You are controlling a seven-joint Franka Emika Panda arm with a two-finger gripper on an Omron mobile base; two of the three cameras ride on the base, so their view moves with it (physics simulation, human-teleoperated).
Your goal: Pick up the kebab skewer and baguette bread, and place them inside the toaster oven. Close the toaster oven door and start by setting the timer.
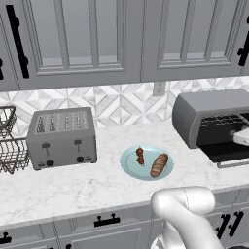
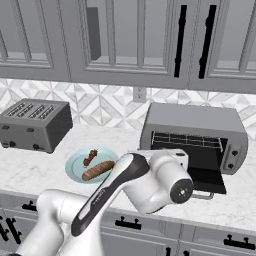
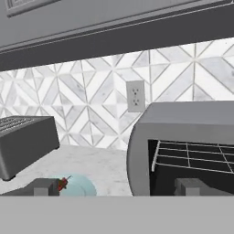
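Observation:
A teal plate [image 1: 132,168] lies mid-counter. On it are the kebab skewer [image 1: 140,156], a short stick of red and dark chunks, and the golden-brown baguette bread [image 1: 159,165] to its right. At the right stands the dark grey toaster oven [image 2: 195,120]. Its door [image 2: 206,181] is folded down flat and the wire rack [image 2: 187,141] inside is bare. My gripper [image 3: 116,189] is open with nothing between its fingers. It hovers above the counter in front of the oven's left side, facing the wall. The skewer [image 3: 62,183] shows beside my left fingertip [image 3: 43,187].
A lighter grey slot toaster [image 1: 62,137] stands left of the plate, with a wire basket [image 1: 9,146] further left. A wall outlet [image 1: 159,88] sits on the tiled backsplash. Upper cabinets [image 2: 130,40] hang overhead. My arm's wrist [image 2: 155,185] bulks in front of the oven.

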